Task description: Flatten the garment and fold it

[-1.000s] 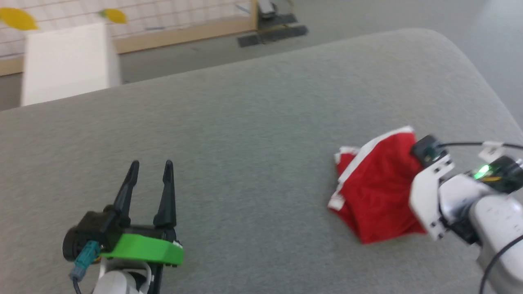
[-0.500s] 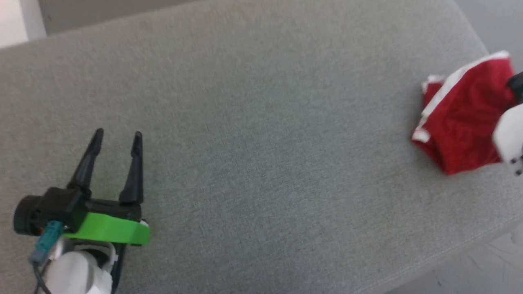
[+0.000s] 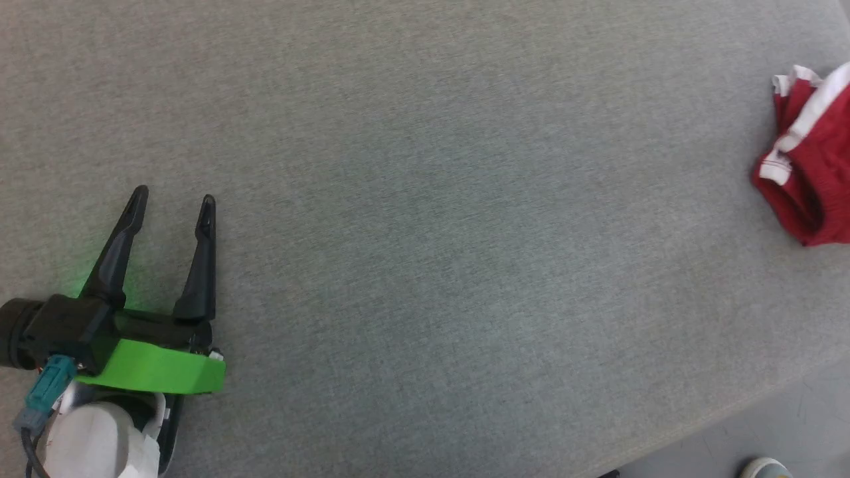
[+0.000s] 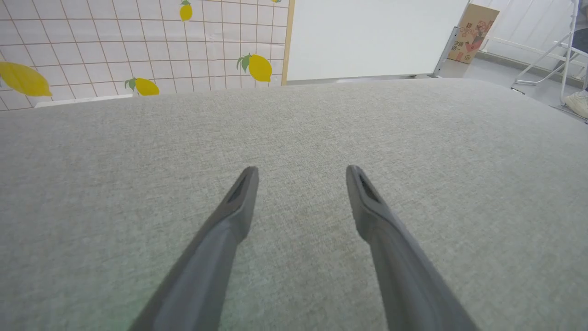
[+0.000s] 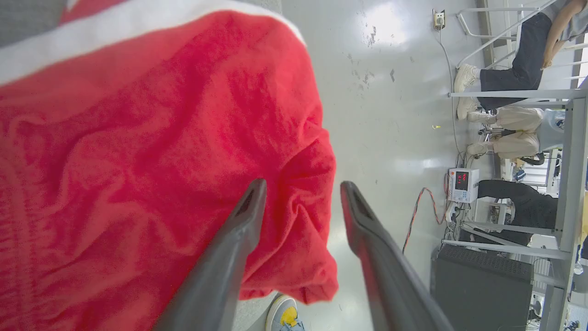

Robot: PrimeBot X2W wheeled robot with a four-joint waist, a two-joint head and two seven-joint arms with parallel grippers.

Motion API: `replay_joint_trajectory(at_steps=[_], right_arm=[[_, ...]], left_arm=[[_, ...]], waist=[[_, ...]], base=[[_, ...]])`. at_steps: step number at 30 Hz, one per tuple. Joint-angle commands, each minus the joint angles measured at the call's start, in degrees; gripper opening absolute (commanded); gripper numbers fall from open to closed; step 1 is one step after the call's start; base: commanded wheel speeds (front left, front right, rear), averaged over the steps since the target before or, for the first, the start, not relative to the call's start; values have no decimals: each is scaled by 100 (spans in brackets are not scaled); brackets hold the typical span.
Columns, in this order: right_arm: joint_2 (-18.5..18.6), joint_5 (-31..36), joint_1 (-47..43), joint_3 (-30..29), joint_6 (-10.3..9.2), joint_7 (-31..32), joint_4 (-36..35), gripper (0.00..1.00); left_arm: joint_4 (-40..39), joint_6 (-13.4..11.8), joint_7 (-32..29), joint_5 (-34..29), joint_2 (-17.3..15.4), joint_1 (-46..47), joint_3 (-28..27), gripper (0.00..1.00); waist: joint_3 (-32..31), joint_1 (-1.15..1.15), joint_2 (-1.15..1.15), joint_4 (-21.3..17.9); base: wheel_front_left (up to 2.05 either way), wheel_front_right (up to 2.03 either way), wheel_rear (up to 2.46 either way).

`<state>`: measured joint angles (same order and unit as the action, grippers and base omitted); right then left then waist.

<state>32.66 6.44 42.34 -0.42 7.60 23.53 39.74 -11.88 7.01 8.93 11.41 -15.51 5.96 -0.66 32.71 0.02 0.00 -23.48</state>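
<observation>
Garment (image 3: 818, 189) runs off head view's right edge.

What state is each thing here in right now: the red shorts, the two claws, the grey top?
garment: crumpled in a heap, neither flattened nor folded, near the right edge of the grey surface.
left gripper: open, holding nothing, with bare grey surface ahead of it.
right gripper: open, fingers apart at the garment's bunched edge, no grip showing.
grey surface: flat, with the garment lying on it.

left jaws: spread wide | right jaws: spread apart
</observation>
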Motion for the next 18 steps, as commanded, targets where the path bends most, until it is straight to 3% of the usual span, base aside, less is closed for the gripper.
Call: replay_joint_trajectory(at_steps=[1,10,18], right_arm=[[18,87,143,-80,-11,-100,85,100],[155,51,540,-264,-11,-604,530,100],[257,-426,958,611,-11,-1163,69,100]], left_arm=[[58,-12,9,-51,-59,33,-1,100],[438,-93,296,36,139,7,85,100],[847,-189,521,148,366,-81,48,100]], waist=[[-13,-2,0,82],[-598,-2,0,193],[-1424,-2,0,285]], base=[[0,0,0],[0,0,0],[0,0,0]])
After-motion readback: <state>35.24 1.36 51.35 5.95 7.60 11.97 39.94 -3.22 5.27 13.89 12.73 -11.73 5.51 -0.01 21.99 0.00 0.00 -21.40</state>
